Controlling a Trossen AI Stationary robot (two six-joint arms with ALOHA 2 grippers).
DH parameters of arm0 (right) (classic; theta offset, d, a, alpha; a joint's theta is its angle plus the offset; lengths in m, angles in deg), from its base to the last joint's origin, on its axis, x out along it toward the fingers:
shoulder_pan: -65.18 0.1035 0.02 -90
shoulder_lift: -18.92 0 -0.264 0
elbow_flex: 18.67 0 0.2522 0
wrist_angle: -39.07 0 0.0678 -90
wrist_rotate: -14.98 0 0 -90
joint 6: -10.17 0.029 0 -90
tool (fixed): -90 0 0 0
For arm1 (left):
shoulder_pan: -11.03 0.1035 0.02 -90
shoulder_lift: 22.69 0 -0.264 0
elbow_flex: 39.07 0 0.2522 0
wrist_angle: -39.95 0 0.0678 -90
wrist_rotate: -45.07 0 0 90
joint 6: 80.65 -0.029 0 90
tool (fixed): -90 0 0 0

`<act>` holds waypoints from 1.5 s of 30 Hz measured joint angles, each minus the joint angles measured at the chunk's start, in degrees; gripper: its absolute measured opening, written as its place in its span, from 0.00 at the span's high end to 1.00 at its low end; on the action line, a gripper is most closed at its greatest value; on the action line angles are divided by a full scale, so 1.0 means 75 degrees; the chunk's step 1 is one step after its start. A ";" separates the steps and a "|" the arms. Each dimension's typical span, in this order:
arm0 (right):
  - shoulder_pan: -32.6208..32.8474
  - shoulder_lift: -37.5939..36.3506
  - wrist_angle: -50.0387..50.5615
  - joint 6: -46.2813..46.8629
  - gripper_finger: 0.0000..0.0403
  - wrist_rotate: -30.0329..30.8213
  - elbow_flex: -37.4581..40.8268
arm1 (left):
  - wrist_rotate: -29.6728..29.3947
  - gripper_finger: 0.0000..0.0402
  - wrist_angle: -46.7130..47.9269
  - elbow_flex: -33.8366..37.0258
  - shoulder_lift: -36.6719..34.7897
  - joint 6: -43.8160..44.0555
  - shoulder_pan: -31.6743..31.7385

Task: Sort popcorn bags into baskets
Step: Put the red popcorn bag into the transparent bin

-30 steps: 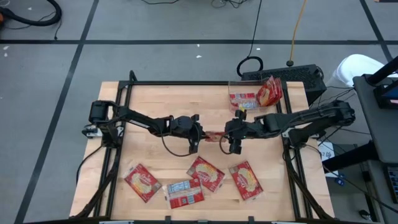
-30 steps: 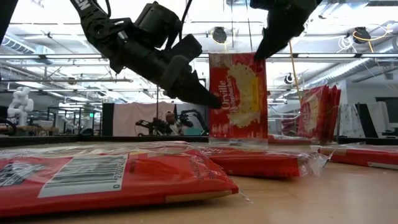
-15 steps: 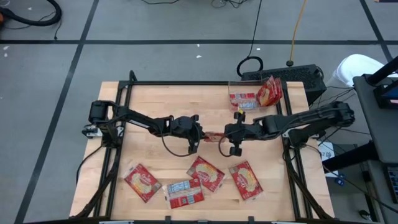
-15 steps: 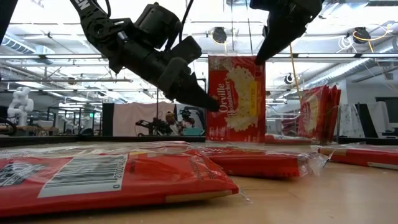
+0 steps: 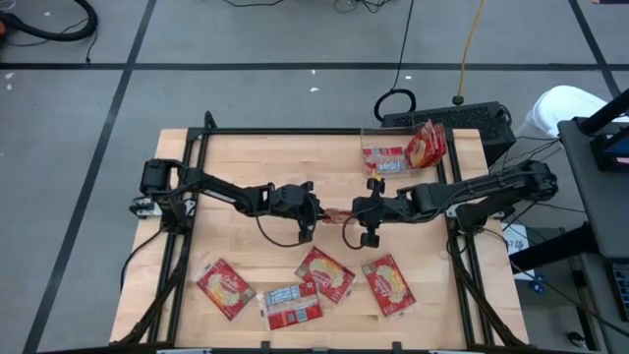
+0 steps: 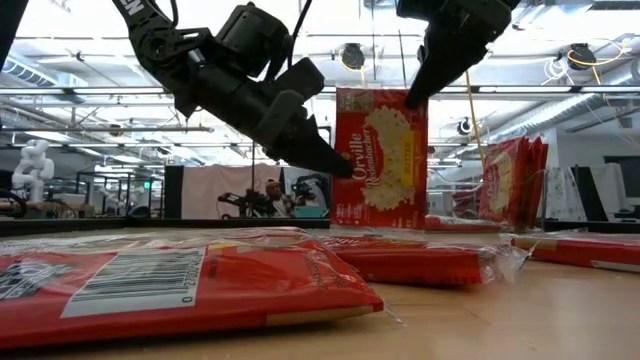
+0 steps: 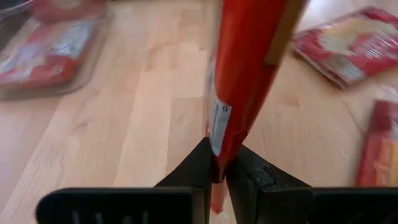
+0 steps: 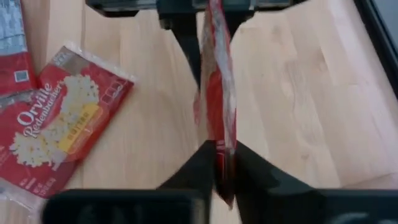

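Meeting mid-table, left claw (image 6: 335, 165) and right claw (image 6: 408, 98) both pinch one upright popcorn bag (image 6: 380, 160).

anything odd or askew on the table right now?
One flat red popcorn bag hangs on edge mid-table, pinched by both the left gripper and right gripper. In the clear plastic bin, another red bag leans tilted.

Two arms, both black, built from jointed round segments. Left arm (image 5: 231, 195): thin black cable loops under wrist, bulky round motor housing at base, frame left. Right arm (image 5: 472, 192): loose black cables along elbow, frame right. Left gripper (image 7: 221, 171): black matte fingers, wedge-shaped, on flat crossbar. Right gripper (image 8: 217, 163): same black tapered fingers, same dark bar.
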 joint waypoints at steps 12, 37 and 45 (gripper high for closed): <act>0.0000 -0.0233 0.0619 0.1268 0.99 0.1371 0.0006 | -0.2813 0.41 0.0009 0.0000 0.0000 0.0779 -0.0172; -0.0593 -0.4272 0.1432 0.1414 1.00 0.5795 0.0006 | -0.3363 0.40 0.0252 0.0000 0.0006 0.1239 -0.0093; -0.1037 -0.4433 0.1505 0.1814 1.00 0.6002 0.0008 | -0.3355 0.40 0.0252 0.0000 0.0006 0.1337 -0.0093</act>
